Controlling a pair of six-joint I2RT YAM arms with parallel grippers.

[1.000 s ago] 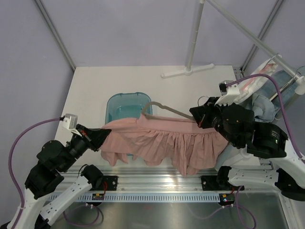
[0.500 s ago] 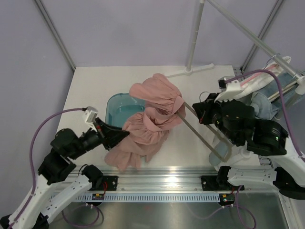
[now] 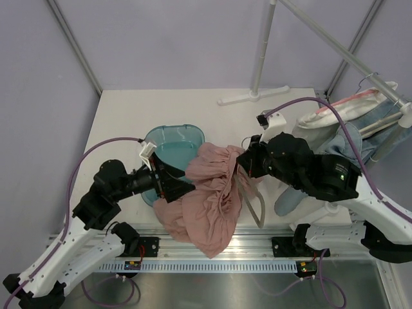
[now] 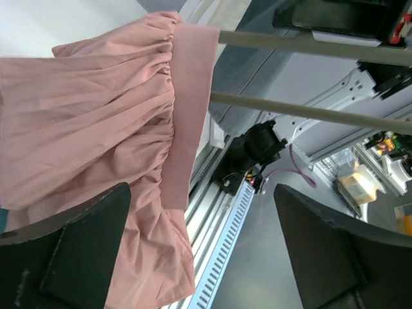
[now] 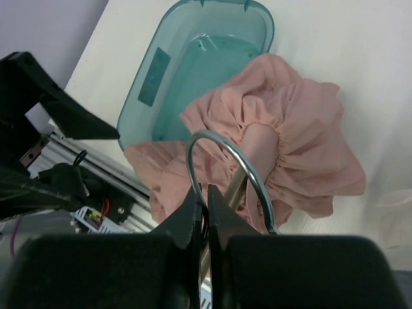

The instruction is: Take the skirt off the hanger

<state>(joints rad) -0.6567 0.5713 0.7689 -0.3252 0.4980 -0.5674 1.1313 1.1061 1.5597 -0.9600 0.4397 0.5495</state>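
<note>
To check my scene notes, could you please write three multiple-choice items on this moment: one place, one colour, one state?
1. Where is the skirt?
A) by the tub, between the arms
B) on the right rack
C) on the floor
2. What colour is the tub?
A) red
B) teal
C) yellow
3. The left claw is:
A) shut on the skirt
B) shut on the hanger
C) open
Answers: 1 A, it lies heaped against the tub's right side; 2 B, its walls are clear teal; 3 C, its fingers stand wide apart with nothing between.
</note>
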